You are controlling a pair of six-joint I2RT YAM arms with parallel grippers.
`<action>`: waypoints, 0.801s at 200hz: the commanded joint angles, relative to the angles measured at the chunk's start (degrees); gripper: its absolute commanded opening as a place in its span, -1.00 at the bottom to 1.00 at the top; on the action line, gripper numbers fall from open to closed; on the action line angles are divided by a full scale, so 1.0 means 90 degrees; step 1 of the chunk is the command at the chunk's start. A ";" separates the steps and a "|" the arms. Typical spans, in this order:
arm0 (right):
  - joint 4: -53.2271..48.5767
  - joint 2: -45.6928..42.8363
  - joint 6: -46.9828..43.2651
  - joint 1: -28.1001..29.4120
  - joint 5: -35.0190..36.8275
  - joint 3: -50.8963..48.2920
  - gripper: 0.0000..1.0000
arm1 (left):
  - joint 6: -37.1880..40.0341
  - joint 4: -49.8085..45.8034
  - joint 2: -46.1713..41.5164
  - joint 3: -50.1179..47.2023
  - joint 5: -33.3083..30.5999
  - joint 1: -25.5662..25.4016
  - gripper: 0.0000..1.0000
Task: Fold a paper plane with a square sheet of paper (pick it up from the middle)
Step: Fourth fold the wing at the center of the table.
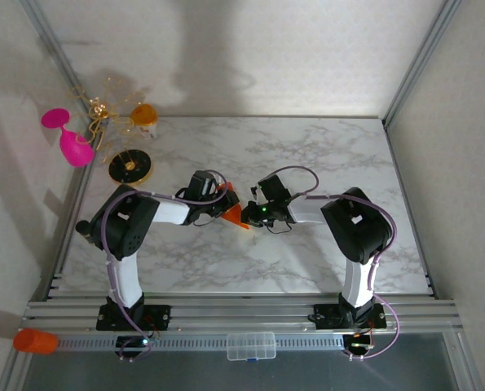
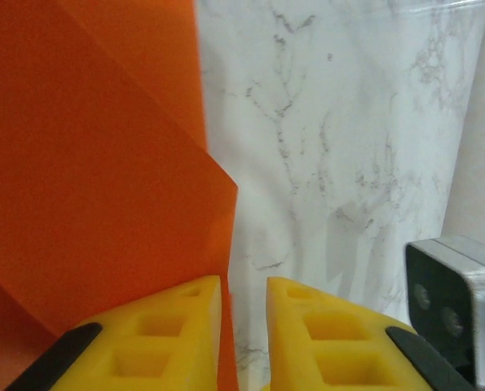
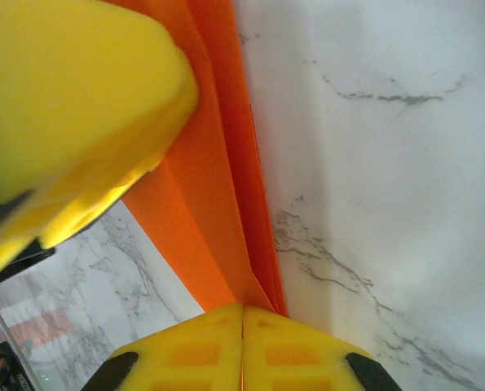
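orange paper (image 1: pixel 235 213), pink goblet (image 1: pixel 71 142) well apart

We see the sheet of paper (image 2: pixel 103 179) as thin, matt orange paper, smooth between sharp creases. The fingers (image 2: pixel 169 334) of the left pincer (image 2: pixel 244 283) look like matt yellow moulded plastic or rubber. The bench (image 1: pixel 324 155) has a smooth, marble-patterned top with a faint sheen. Its near edge carries a brushed metal rail (image 1: pixel 242 310). By the far left corner, the goblet (image 1: pixel 72 147) is glossy pink plastic.
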 commanded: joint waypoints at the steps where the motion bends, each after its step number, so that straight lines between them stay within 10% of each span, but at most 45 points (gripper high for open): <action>1: -0.0361 0.0131 0.0031 -0.0025 0.0195 -0.0114 -0.82 | 0.0180 -0.0098 -0.0469 0.0050 -0.0238 0.0022 -0.54; 160: -0.0546 0.0243 -0.0134 -0.0128 -0.0061 -0.0126 -0.82 | 0.0192 0.0118 0.0163 -0.0115 -0.0344 0.0002 -0.65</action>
